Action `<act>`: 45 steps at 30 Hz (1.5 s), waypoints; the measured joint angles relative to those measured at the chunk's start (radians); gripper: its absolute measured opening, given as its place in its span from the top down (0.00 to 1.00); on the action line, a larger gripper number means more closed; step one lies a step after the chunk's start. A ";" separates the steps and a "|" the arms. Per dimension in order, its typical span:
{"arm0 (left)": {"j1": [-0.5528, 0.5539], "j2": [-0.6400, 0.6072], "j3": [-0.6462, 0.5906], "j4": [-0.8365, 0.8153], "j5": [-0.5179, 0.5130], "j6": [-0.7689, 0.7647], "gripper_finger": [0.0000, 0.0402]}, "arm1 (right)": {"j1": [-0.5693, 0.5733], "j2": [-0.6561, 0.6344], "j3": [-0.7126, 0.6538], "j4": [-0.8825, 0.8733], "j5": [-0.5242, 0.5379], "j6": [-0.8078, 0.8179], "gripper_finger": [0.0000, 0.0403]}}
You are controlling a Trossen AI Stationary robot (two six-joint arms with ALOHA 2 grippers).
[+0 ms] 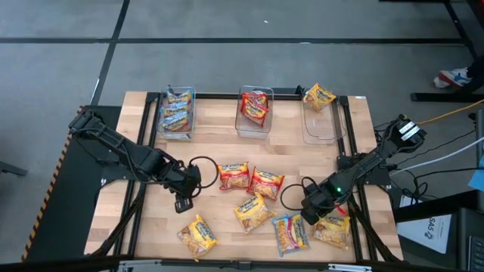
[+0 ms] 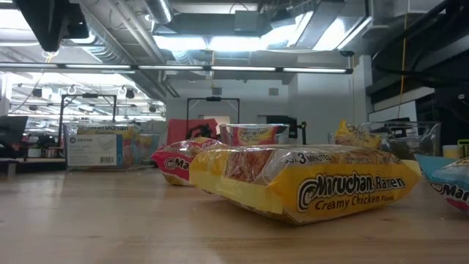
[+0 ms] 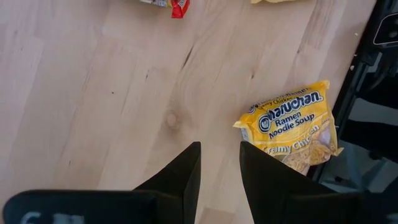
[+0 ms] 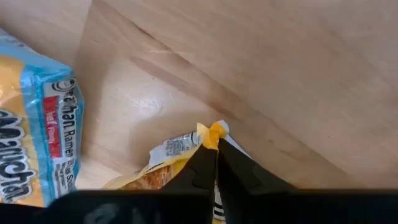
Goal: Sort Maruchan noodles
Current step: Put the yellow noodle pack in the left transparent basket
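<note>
While pinched at one corner: yellow crinkly plastic Maruchan packet (image 4: 186, 149), lower right of the high view on the light wooden table (image 1: 227, 227), just right of a blue crinkly plastic packet (image 1: 291, 233).
Right gripper (image 4: 216, 155): dark fingers pressed together on that yellow packet's corner, low over the table at lower right of the high view.
Left gripper (image 3: 219, 168): fingers slightly spread, holding nothing, over bare wood left of centre in the high view.
Near the left gripper: another yellow Creamy Chicken packet (image 3: 292, 127), lying flat toward the lower left of the high view.
Centre of the table: two red packets (image 1: 265, 182) side by side, one more yellow packet (image 1: 253, 212) just below them.
Left clear plastic bin (image 1: 177, 113): blue packets inside, upper left of the table.
Middle clear plastic bin (image 1: 255, 113): red packet inside.
Right clear plastic bin (image 1: 321, 117): yellow packet at its upper edge.
</note>
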 joint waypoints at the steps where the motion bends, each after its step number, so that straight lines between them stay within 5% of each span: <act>1: 0.000 0.000 0.000 0.000 -0.005 0.000 0.74 | -0.001 0.000 0.000 0.002 -0.004 -0.002 0.98; 10: 0.000 0.000 0.000 0.000 -0.019 0.000 0.74 | -0.051 0.000 0.030 0.028 0.029 -0.081 1.00; 18: 0.000 0.000 0.000 0.000 -0.045 0.010 0.74 | -0.244 0.000 0.097 -0.115 0.212 -0.324 1.00; 31: 0.000 0.000 0.000 0.000 -0.061 0.052 0.74 | -0.475 -0.056 0.426 -0.407 0.438 -0.615 1.00; 45: 0.000 0.001 0.000 -0.004 -0.089 0.053 0.74 | -0.520 -0.062 1.005 -0.880 1.105 -0.695 1.00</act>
